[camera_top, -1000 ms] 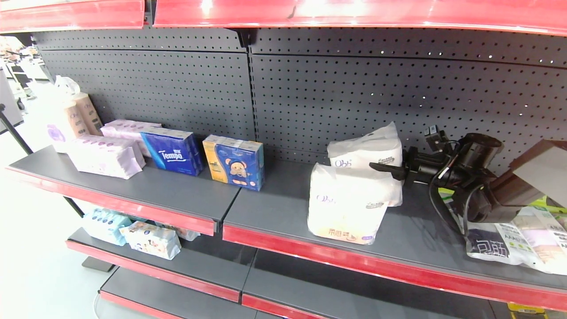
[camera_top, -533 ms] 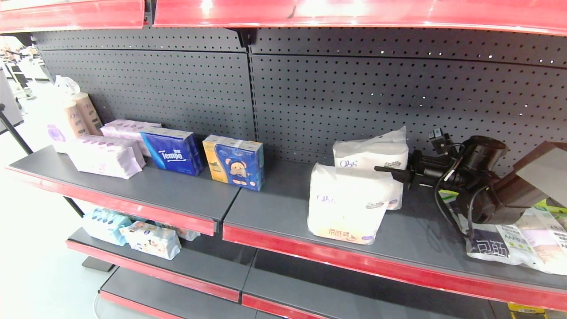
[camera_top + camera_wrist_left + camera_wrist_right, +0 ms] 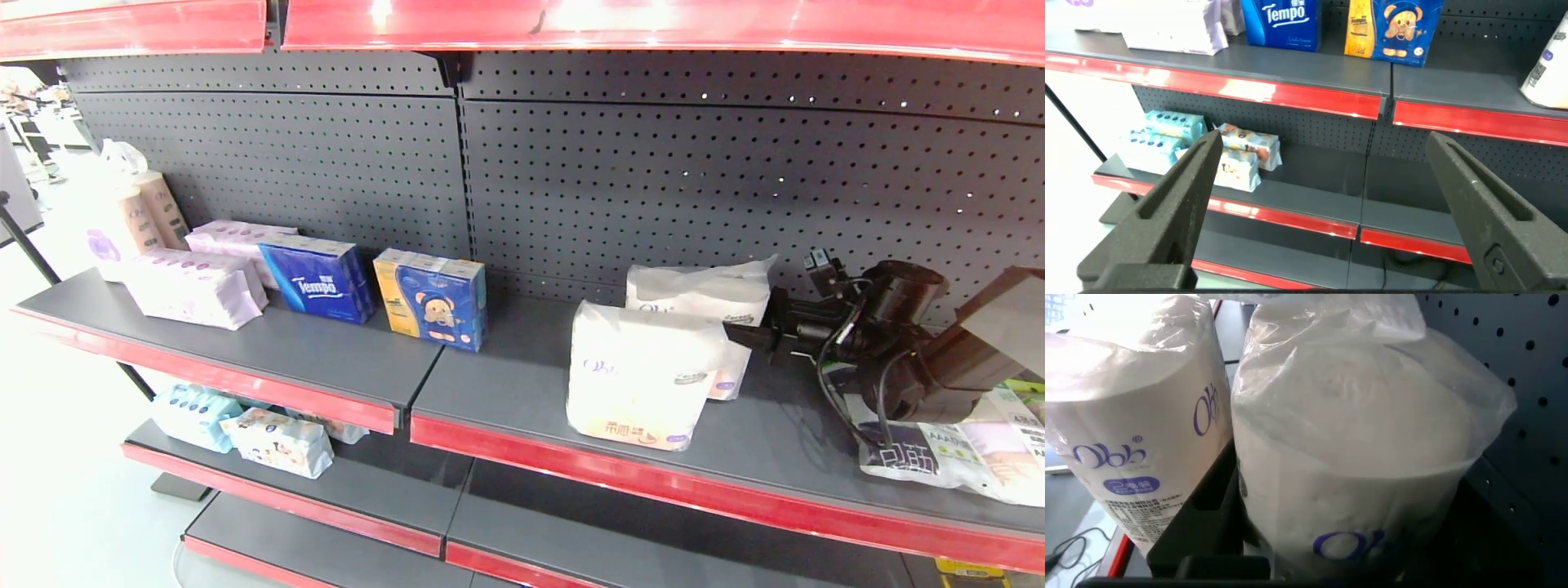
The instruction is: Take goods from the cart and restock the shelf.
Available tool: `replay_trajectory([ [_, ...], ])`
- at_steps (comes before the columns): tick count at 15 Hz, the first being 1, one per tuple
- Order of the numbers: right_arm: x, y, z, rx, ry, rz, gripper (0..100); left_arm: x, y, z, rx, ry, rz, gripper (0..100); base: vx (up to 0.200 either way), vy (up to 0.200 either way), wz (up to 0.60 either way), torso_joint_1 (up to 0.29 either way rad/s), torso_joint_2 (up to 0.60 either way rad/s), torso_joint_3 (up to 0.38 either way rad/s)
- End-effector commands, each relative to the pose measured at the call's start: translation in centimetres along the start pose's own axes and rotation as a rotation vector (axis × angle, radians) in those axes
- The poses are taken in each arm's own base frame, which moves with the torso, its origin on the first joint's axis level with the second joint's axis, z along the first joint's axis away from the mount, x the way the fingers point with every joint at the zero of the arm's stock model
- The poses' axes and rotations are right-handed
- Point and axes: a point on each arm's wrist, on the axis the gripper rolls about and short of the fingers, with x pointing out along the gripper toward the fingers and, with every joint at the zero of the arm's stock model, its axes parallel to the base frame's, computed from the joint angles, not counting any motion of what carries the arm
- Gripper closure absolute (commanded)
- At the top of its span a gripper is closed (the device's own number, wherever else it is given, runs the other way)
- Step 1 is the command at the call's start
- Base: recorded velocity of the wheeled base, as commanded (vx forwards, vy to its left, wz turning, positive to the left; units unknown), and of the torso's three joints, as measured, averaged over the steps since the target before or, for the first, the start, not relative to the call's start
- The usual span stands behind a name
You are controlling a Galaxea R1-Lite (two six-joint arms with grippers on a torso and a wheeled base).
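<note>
- Right gripper (image 3: 741, 331): jaws closed around the rear tissue pack (image 3: 698, 296), one finger on each side of it in the right wrist view.
- Rear tissue pack: at the back edge of the shelf (image 3: 506, 384), close to the pegboard panel (image 3: 653, 171), just behind the front tissue pack (image 3: 637, 376). Contact with the shelf surface cannot be determined.
- Front tissue pack: upright near the front edge of the shelf.
- Left gripper (image 3: 1323, 204): jaws spread wide, nothing between them; lower shelves beyond it.
- Blue pack (image 3: 322, 278) and yellow pack (image 3: 433, 298): side by side farther left on the shelf.

Right end effector (image 3: 739, 327) apparently clamped
</note>
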Motion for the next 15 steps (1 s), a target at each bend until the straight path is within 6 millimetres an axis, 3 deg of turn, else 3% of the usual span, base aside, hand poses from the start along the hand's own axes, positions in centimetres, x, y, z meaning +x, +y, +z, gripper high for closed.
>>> replay_trajectory([
  [1, 0.1, 0.1, -0.5, -0.015, 0.004, 0.000, 100, 0.0, 0.0, 0.0, 0.000, 0.003, 0.001, 0, 0.000, 0.000, 0.00, 0.000, 0.00, 0.000],
  [6, 0.3, -0.1, -0.8, -0.024, 0.004, 0.007, 100, 0.0, 0.0, 0.0, 0.000, 0.001, 0.001, 0, 0.000, 0.000, 0.00, 0.000, 0.00, 0.000],
  [15, 2.7, 0.3, -0.6, -0.043, -0.008, 0.062, 100, 0.0, 0.0, 0.0, 0.000, 0.001, 0.001, 0, 0.000, 0.000, 0.00, 0.000, 0.00, 0.000],
])
